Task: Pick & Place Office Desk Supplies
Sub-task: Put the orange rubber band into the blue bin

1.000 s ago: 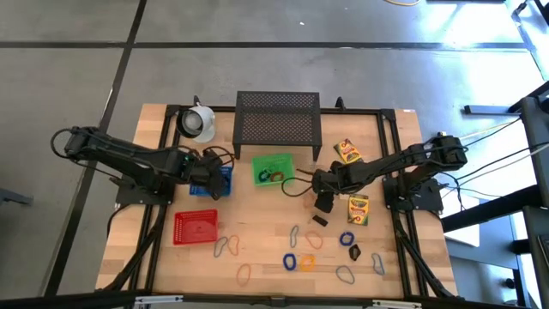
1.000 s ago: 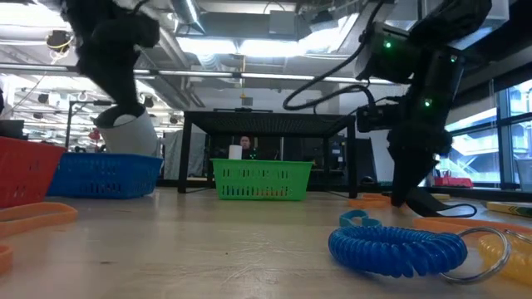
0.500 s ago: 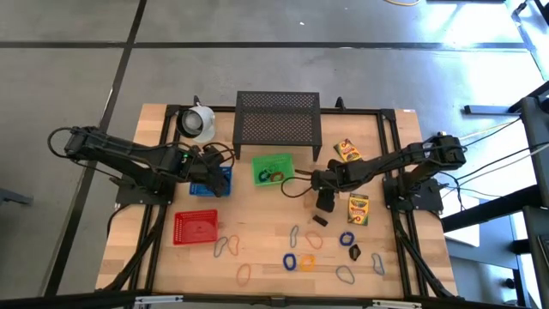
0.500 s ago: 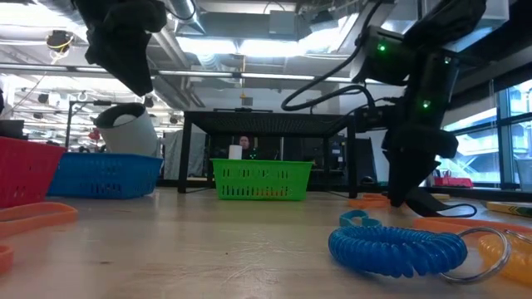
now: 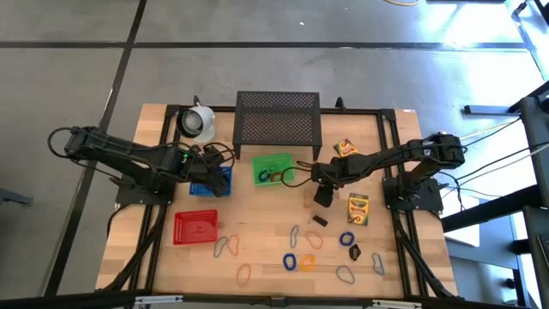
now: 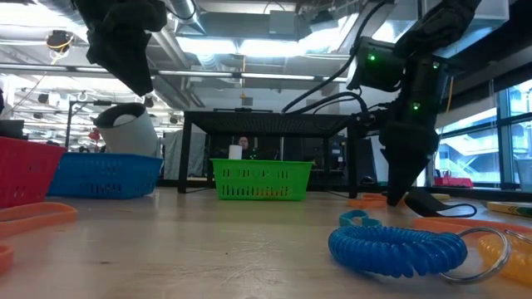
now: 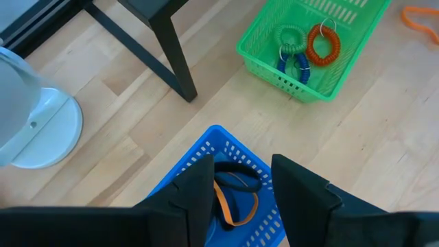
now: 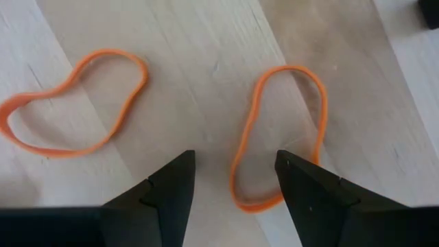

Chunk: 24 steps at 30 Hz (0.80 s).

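My right gripper (image 8: 233,189) (image 5: 319,196) stands open, pointing down just above the table right of the green basket (image 5: 273,169). Two orange rubber bands lie flat beneath it; one band (image 8: 278,137) is just ahead of its fingers, the other (image 8: 75,103) off to the side. My left gripper (image 7: 240,185) (image 5: 208,176) hangs open above the blue basket (image 7: 206,147), which holds rubber bands (image 7: 236,195). Coloured bands, coils (image 6: 397,247) and black clips (image 5: 318,220) lie near the table's front edge. Two yellow crayon boxes (image 5: 358,209) (image 5: 346,148) lie flat at the right.
A black mesh stand (image 5: 277,120) is at the far middle, with a white cup (image 5: 199,122) to its left. A red basket (image 5: 196,226) sits front left. The green basket holds coils (image 7: 312,41). Cables run along the right arm.
My right gripper has swung a little toward the table's far edge, staying open and low over the orange bands. My left gripper has risen slightly above the blue basket, still open.
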Motion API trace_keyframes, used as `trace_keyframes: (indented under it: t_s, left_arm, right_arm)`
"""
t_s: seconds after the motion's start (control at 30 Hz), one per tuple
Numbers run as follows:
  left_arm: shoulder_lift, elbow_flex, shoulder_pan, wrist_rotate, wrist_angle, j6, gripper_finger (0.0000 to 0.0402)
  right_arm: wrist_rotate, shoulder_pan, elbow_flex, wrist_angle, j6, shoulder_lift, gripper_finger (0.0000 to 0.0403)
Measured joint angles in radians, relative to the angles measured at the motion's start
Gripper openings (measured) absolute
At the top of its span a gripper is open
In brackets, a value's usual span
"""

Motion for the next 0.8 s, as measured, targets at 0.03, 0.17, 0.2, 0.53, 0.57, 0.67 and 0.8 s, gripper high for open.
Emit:
trace_keyframes:
  t_s: [0.03,0.17,0.2,0.53,0.57,0.67,0.8]
  left_arm:
    - [0.000,0.000,0.000,0.000,0.000,0.000,0.0141]
    - [0.000,0.000,0.000,0.000,0.000,0.001,0.0141]
    - [0.000,0.000,0.000,0.000,0.000,0.001,0.0141]
    - [0.000,0.000,0.000,0.019,0.001,-0.001,0.0141]
    - [0.000,0.000,0.000,0.022,0.002,-0.002,0.0141]
    - [0.000,0.000,0.000,0.041,0.011,-0.002,0.0141]
    - [0.000,0.000,-0.007,0.047,0.023,-0.003,0.0141]
  right_arm:
    - [0.000,0.000,0.000,-0.001,0.000,0.000,0.0205]
    - [0.001,0.000,0.000,-0.004,0.002,0.000,0.0181]
    - [0.004,0.000,0.000,-0.006,0.005,0.000,0.0171]
    - [0.011,-0.001,0.000,-0.017,0.109,0.000,0.0026]
    - [0.008,-0.001,0.000,-0.017,0.113,0.000,0.0014]
    - [0.006,-0.001,0.000,-0.017,0.133,0.000,0.0009]
    - [-0.007,0.012,-0.003,-0.012,0.157,-0.016,0.0007]
